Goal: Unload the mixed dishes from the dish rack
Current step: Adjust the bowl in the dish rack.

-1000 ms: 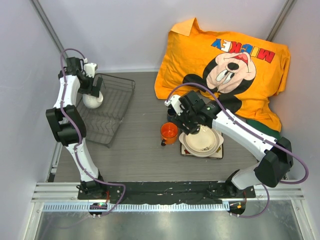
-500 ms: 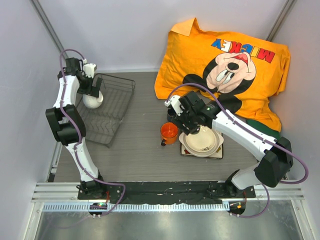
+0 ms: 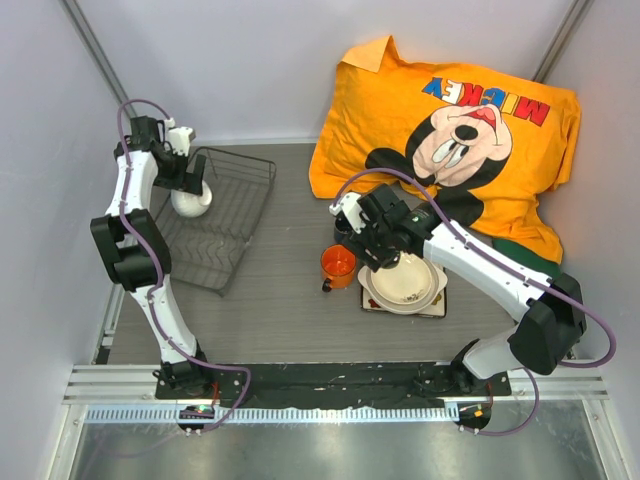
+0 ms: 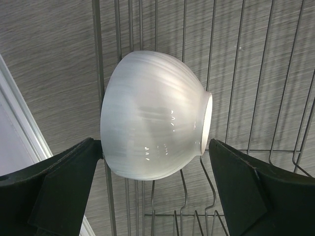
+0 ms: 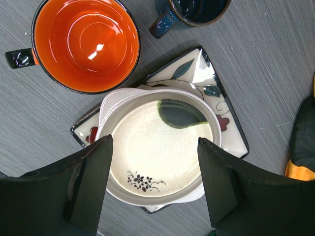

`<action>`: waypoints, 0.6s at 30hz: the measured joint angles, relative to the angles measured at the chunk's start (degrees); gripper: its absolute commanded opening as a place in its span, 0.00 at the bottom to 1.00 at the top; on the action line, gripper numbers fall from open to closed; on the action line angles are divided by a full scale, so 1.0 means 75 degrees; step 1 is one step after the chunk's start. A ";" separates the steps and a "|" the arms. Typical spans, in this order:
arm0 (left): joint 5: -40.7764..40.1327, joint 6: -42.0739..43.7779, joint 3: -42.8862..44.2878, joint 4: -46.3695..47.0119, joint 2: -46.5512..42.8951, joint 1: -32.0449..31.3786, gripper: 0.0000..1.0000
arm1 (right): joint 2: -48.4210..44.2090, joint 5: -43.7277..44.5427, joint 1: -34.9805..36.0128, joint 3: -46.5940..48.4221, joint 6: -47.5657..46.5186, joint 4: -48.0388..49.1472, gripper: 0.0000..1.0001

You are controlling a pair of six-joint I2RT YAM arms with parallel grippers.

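Observation:
The small white bowl [image 3: 191,199] [image 4: 152,118] lies on its side in the dark wire dish rack [image 3: 228,228] [image 4: 96,49] at the far left. My left gripper [image 3: 186,181] [image 4: 152,147] stands open wide around the bowl; its left finger touches the rim side and a gap shows at the foot. My right gripper [image 3: 380,258] [image 5: 154,142] hangs open and holds nothing, above the large cream bowl [image 3: 406,280] [image 5: 162,167]. That bowl rests on the square flowered plate [image 3: 438,308] [image 5: 224,123]. Beside them stand the orange mug [image 3: 338,264] [image 5: 83,44] and the dark-blue cup [image 3: 344,229] [image 5: 192,12].
A big orange Mickey Mouse cloth [image 3: 450,110] covers the back right of the table, with something dark green [image 3: 520,252] under its near edge. White walls close in the left, back and right sides.
The rack's far right corner has shifted a little to the right, and the white bowl with my left gripper moved slightly with it. The right arm has not moved.

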 measured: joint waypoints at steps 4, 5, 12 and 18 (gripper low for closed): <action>0.0122 -0.0029 0.0000 -0.0012 -0.0003 -0.0003 0.98 | 0.0000 0.0003 0.0000 -0.0003 0.0000 0.0003 0.73; 0.0146 -0.0032 0.0000 -0.0015 -0.0003 0.0000 0.98 | 0.0000 0.0000 0.0000 -0.0003 0.0000 0.0003 0.74; 0.0227 -0.0087 -0.0017 -0.0015 -0.0061 -0.0003 0.99 | 0.0000 0.0000 0.0000 -0.0003 0.0000 0.0003 0.74; 0.0242 -0.0157 -0.0023 -0.0058 -0.0239 -0.0026 1.00 | 0.0003 -0.0006 0.0000 -0.0003 0.0000 0.0003 0.74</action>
